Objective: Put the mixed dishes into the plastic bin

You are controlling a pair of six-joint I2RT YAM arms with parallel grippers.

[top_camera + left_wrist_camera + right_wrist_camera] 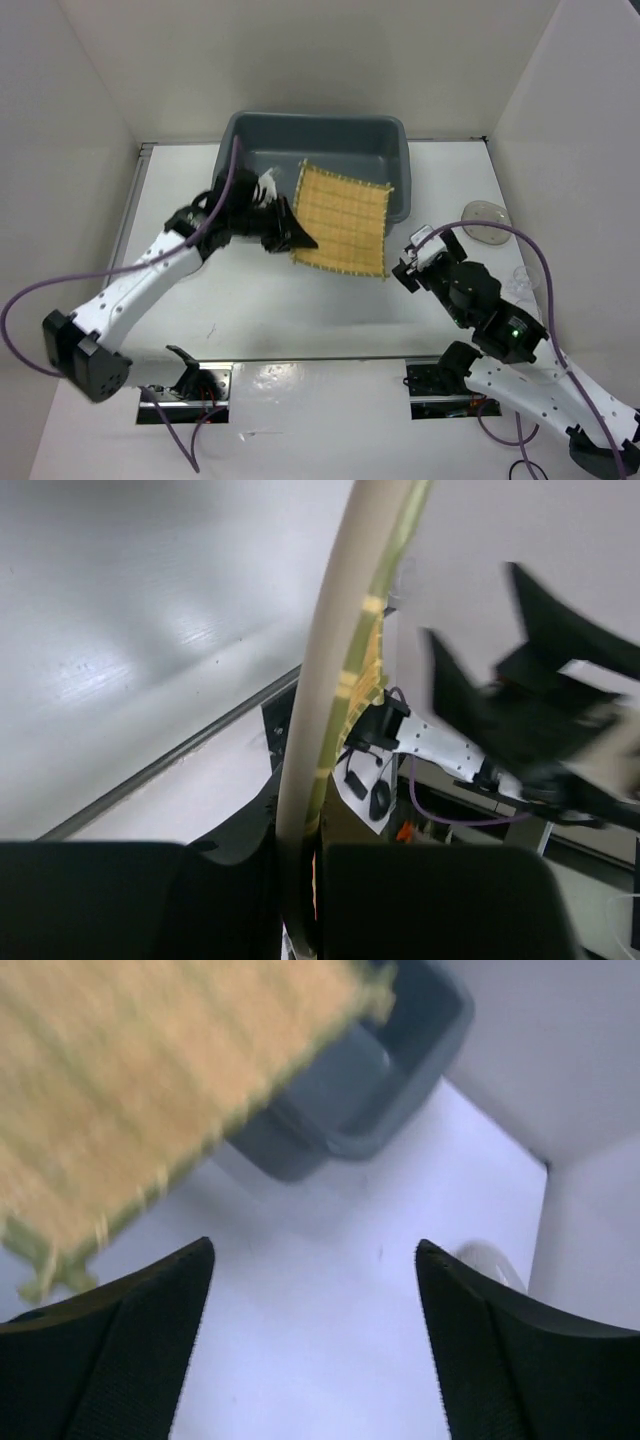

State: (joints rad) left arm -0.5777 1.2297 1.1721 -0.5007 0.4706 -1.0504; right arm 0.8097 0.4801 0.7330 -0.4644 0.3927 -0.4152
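Left fingers (297, 238) (150, 905) are clamped on the bamboo mat (342, 220) at its near left corner. The left wrist view shows the mat (340, 680) edge-on, pinched between the two dark pads.

The mat is lifted and tilted. Its far edge lies over the inside of the plastic bin (300, 135), on the bin's right half. Its near edge hangs above the surface (300, 310) in front of the bin. The mat's right edge runs close to the bin's right wall, and its fringe shows along the near and right sides.

The left half of the bin interior is uncovered. The bin sits against the back wall (320, 60), with a strip of surface on each side of it.

Right fingers (408, 270) (110, 1350) are spread wide with nothing between them. They sit well above the surface, just beside the mat's near right corner but apart from it. The right wrist view shows the mat (150, 1090) blurred at upper left, the bin corner (420, 1040) beyond it, and bare surface between the fingers.

A clear plate (487, 218) (490, 1260) rests on the surface right of the bin, near the right side wall (570, 120) and well apart from the mat. A faint clear shape nearer the right arm may be the cup (522, 282), but its outline is too weak to confirm.
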